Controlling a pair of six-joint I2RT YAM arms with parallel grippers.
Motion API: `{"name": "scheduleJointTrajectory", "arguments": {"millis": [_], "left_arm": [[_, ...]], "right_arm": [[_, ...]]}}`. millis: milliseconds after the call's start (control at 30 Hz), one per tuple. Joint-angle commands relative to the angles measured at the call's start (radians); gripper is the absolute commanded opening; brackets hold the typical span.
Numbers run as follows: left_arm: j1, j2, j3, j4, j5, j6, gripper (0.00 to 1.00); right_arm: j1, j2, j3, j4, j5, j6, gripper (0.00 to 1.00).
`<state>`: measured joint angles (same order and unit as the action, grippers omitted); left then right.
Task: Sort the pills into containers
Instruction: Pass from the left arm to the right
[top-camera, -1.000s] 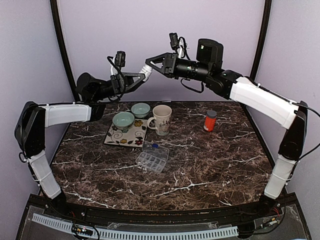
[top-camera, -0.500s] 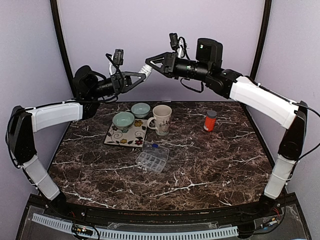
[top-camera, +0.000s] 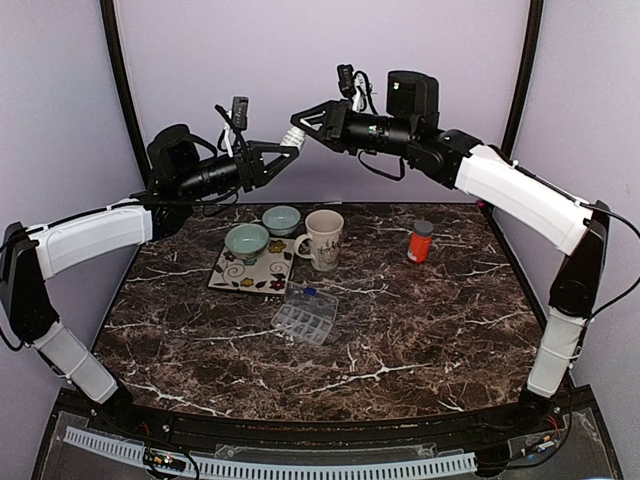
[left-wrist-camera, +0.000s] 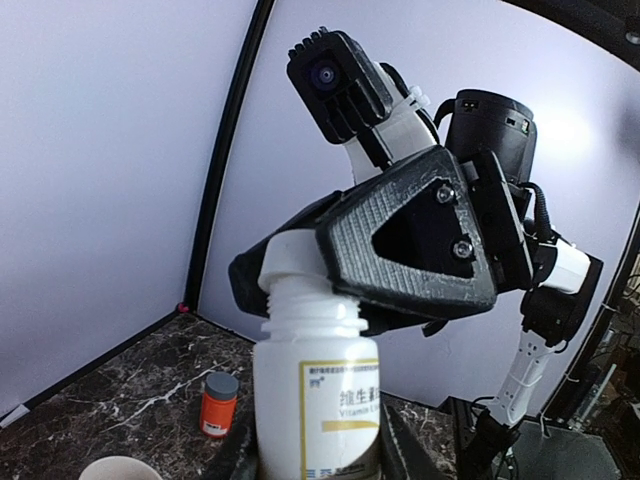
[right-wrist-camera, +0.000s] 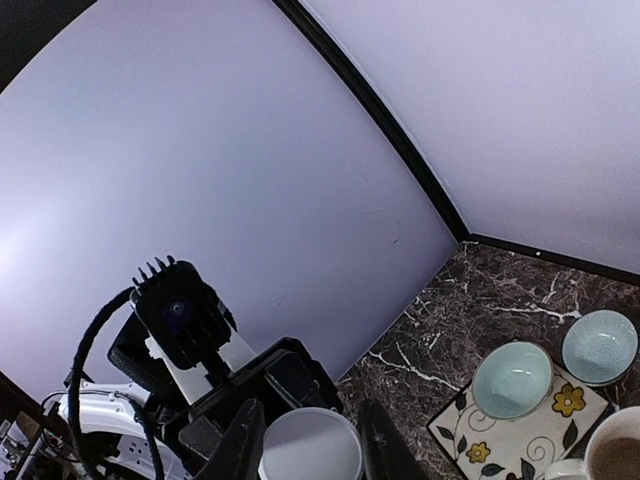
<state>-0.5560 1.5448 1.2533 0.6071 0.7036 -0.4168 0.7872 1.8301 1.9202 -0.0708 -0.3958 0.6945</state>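
Both arms raised well above the dark marble-patterned table (top-camera: 430, 330), meeting in mid-air over its far left part. Left gripper (left-wrist-camera: 315, 452) closed partway on the body of a white plastic pill bottle (left-wrist-camera: 315, 400) with a yellow-banded printed label; its fingers (left-wrist-camera: 245, 450) sit on either side of the lower body, and the bottle stands upright in the left wrist view. Right gripper (right-wrist-camera: 310, 452) closed narrowly on the bottle's white cap (right-wrist-camera: 310, 440), one finger on each side in the right wrist view; from the left wrist the textured black right finger covers most of the cap, with only its left edge showing. In the top view the bottle spans the gap between the two grippers, clear of the table, and only a little white shows. Whether the cap is loosened: cannot tell. On the table: square floral-patterned mat (top-camera: 262, 277) at far left-centre carrying a pale teal ceramic bowl (top-camera: 246, 241); a second pale teal bowl (top-camera: 281, 219) just behind the mat; cream printed mug (top-camera: 323, 238) just right of the mat; clear plastic compartment pill organiser (top-camera: 305, 315) near the mat's front right corner, contents too small to read; small red bottle with grey cap (top-camera: 421, 241) upright at far right, well apart from the rest.
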Motion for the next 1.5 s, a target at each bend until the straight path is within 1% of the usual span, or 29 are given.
{"name": "scheduleJointTrajectory", "arguments": {"millis": [0, 133, 167, 367, 533, 800, 1100, 1467], "left_arm": [[-0.053, -0.074, 0.04, -0.037, -0.109, 0.157, 0.01], [-0.053, -0.093, 0.036, -0.07, -0.159, 0.206, 0.01], [-0.074, -0.101, 0.032, -0.073, -0.175, 0.214, 0.01], [-0.085, -0.153, -0.029, -0.051, -0.294, 0.267, 0.01], [-0.106, -0.173, -0.046, -0.047, -0.382, 0.319, 0.01], [-0.125, -0.172, -0.034, -0.067, -0.427, 0.377, 0.01], [-0.159, -0.18, -0.038, -0.081, -0.542, 0.471, 0.01], [-0.182, -0.182, -0.053, -0.046, -0.64, 0.548, 0.01]], "right_arm": [[0.054, 0.068, -0.012, -0.16, -0.052, 0.002, 0.1], [0.056, 0.067, -0.011, -0.187, -0.044, -0.01, 0.09], [0.058, 0.068, -0.009, -0.197, -0.04, -0.015, 0.09], [0.058, 0.056, -0.007, -0.236, -0.02, -0.036, 0.09], [0.06, 0.067, 0.01, -0.258, -0.012, -0.034, 0.08], [0.061, 0.082, 0.031, -0.297, -0.009, -0.035, 0.07], [0.07, 0.115, 0.098, -0.385, 0.022, -0.039, 0.06], [0.079, 0.144, 0.14, -0.467, 0.068, -0.042, 0.04]]}}
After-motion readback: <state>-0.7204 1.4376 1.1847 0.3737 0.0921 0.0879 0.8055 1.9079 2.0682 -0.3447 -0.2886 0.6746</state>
